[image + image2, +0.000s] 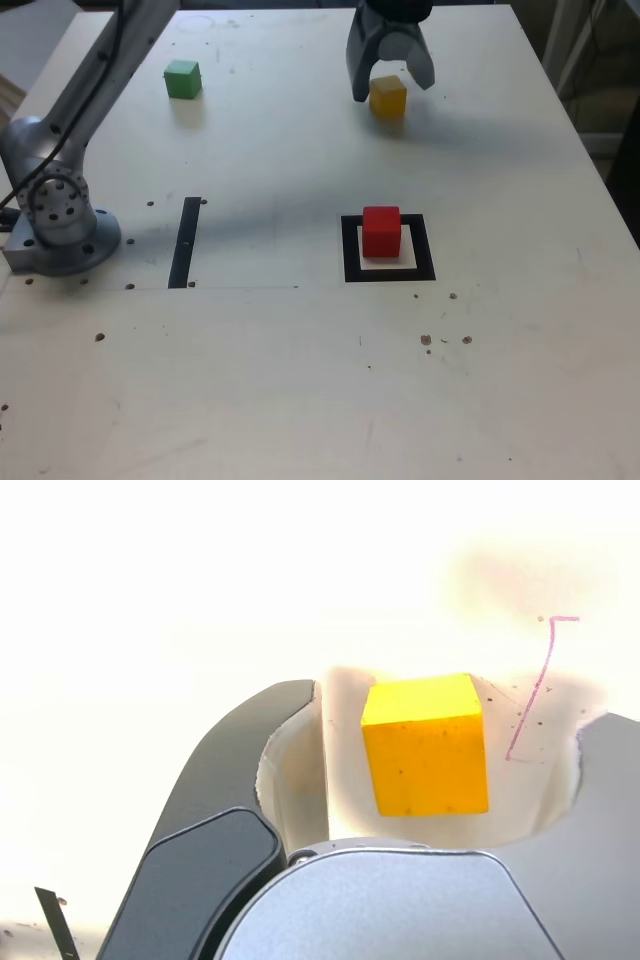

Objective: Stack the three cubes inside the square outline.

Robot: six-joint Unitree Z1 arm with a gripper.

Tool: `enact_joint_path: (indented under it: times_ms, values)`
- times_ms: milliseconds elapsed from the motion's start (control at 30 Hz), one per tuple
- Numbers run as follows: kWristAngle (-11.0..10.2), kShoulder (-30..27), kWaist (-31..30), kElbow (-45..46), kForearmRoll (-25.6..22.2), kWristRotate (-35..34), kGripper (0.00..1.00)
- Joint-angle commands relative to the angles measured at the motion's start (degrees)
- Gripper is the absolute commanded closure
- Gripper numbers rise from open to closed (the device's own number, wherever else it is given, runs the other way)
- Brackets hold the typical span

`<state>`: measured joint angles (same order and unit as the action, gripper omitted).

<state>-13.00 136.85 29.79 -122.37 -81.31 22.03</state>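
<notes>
Straddling the yellow cube [388, 97] at the table's far side, my gripper [391, 82] stands with jaws apart, not yet pinching. The red cube [381, 230] sits inside the square outline [349, 248]; the green cube [183, 78] waits. Next, I judge: close, lift, carry it onto red.

Your gripper [391, 82] straddles the yellow cube [388, 97], jaws apart around it. Nearer the camera from that cube, the red cube [381, 231] sits inside the square outline [350, 250]; the green cube [183, 78] lies well off toward the exterior view's left.
</notes>
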Motion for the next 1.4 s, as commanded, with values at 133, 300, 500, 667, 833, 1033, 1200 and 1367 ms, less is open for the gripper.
enact_joint_path:
  times_ms: [133, 300, 500, 667, 833, 1033, 1200, 1367]
  values:
    - [0.2, 0.8, 0.0, -0.2, 1.5, -0.7, 0.55]
    - [1.1, 0.9, -0.1, 0.2, 2.4, -0.8, 0.68]
    - [2.7, 1.0, -0.3, 0.5, 3.4, -0.9, 0.82]
    - [3.3, 1.0, -0.5, 0.6, 3.3, -0.9, 0.84]
    - [3.2, 0.7, -0.9, 0.5, 3.0, -0.9, 0.88]
    - [3.3, -2.5, -1.8, 2.6, 3.7, -0.8, 0.89]
    - [3.7, -9.4, -3.6, 6.9, 3.4, -0.5, 0.89]
    - [4.2, -14.6, -6.8, 11.8, 0.7, -0.6, 0.89]
